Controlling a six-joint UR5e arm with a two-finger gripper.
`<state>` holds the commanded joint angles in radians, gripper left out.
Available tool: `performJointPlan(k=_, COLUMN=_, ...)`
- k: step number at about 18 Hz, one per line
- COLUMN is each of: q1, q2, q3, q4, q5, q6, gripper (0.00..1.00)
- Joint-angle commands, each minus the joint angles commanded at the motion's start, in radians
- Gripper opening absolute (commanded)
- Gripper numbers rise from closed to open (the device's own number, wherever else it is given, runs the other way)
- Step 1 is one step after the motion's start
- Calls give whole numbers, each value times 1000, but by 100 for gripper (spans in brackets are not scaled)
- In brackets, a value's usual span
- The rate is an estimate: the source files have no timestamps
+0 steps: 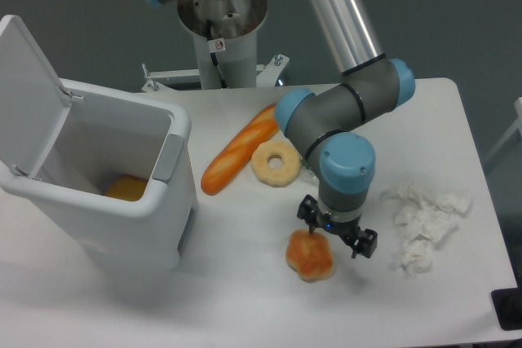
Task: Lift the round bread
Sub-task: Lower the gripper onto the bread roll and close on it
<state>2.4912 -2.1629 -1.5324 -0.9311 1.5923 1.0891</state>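
The round bread (309, 257) is a small golden-orange lumpy bun lying on the white table (245, 299) toward the front, right of centre. My gripper (334, 231) points down just above the bun's upper right side, with its jaws spread wide apart. One finger (305, 214) stands at the bun's top left and the other (366, 244) to its right. The jaws hold nothing. I cannot tell whether the fingers touch the bun.
A long orange baguette (241, 148) and a pale ring-shaped pastry (276, 163) lie behind the gripper. A white bin (122, 201) with its lid open stands at the left, with an orange item (126, 187) inside. Crumpled white paper (424, 222) lies at the right. The arm's base (222, 22) stands at the back.
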Motion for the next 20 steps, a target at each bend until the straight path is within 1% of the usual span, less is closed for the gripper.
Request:
performJointPlan(k=3, q1=-2, q2=-6, q3=0, q4=-2, q5=3, q6=0, gripper=91)
performJointPlan(k=6, q1=-2, q2=-8, q3=-2, q4=-3, q5=5, q6=-3, gripper=81)
performJointPlan(k=8, q1=-2, q2=-14, q3=-2, q4=-5, q5=6, q6=-2, gripper=79)
performJointPlan(k=12, q1=0, q2=-17, q3=-14, q4=-5, q5=8, q6=8, gripper=78)
performJointPlan(k=13, q1=0, q2=-18, q3=-20, q4=-5, q5=8, q6=8, gripper=76)
performJointPlan(k=15, q1=1, q2=-18, q3=-23, q4=-5, q5=8, q6=8, gripper=64)
performJointPlan(k=16, q1=3, q2=-17, q3=-25, q4=-5, q5=5, q6=3, gripper=54)
performJointPlan(k=18, q1=8, q2=-11, q3=-25, q4=-5, q5=-2, q6=0, gripper=29)
performJointPlan(k=19, q1=8, q2=-9, q3=-25, q4=-5, q5=-3, q6=0, gripper=19)
performJointPlan(k=20, q1=8, q2=-8, q3=-23, q4=-5, q5=-3, q6=0, gripper=11)
